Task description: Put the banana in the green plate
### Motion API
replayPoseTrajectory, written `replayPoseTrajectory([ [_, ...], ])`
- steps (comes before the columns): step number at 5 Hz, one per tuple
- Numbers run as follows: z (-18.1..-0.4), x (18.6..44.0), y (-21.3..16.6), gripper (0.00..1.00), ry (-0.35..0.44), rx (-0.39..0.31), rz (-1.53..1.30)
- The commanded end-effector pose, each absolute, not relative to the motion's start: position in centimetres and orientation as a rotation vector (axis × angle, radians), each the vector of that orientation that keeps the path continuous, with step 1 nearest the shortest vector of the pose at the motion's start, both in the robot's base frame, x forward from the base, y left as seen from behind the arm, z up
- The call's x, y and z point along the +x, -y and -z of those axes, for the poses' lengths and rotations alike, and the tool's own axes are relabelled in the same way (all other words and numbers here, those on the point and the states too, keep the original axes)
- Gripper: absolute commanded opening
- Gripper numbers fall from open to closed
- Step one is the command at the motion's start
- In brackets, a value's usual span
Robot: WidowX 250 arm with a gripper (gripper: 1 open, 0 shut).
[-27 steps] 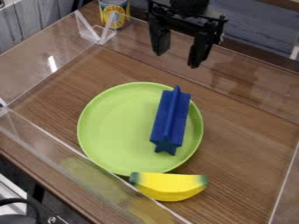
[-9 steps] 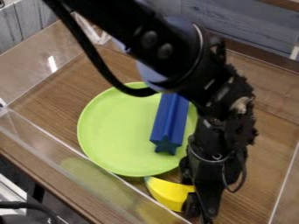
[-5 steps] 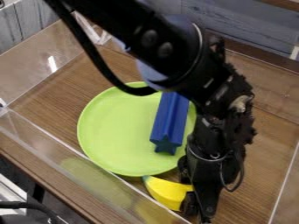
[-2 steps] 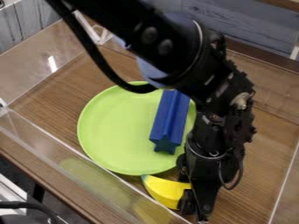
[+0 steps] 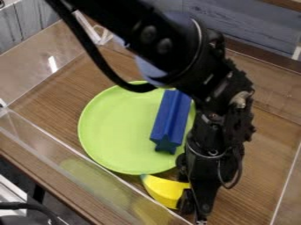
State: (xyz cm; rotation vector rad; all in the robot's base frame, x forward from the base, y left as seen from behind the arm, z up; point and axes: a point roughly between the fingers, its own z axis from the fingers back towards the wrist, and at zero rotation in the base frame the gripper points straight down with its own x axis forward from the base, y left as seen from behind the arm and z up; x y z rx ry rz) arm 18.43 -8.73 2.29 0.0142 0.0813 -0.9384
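Observation:
The yellow banana (image 5: 164, 188) lies on the wooden floor at the near edge, just off the rim of the green plate (image 5: 115, 123). Only its left part shows; the rest is behind my black arm. My gripper (image 5: 195, 199) points straight down onto the banana and is shut on it. Its fingertips are hard to make out against the dark arm. The plate sits in the middle, with a blue star-profiled block (image 5: 172, 119) lying across its right half.
Clear plastic walls (image 5: 41, 61) enclose the wooden surface on all sides. A yellow container (image 5: 113, 13) stands outside at the far left. My arm (image 5: 177, 61) reaches over the plate from the back.
The arm has come down from the far side onto the banana and closed on it. Over the last second the banana has slid a little to the left; the arm has barely moved.

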Motion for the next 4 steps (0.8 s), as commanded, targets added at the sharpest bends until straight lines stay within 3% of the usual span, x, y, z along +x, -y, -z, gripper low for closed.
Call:
replayPoseTrajectory([
  [1,-3.02,18.84,8.58,0.0,-0.043,0.016,0.937],
  [4,-3.03,18.87,8.17,0.0,-0.04,0.016,0.942],
])
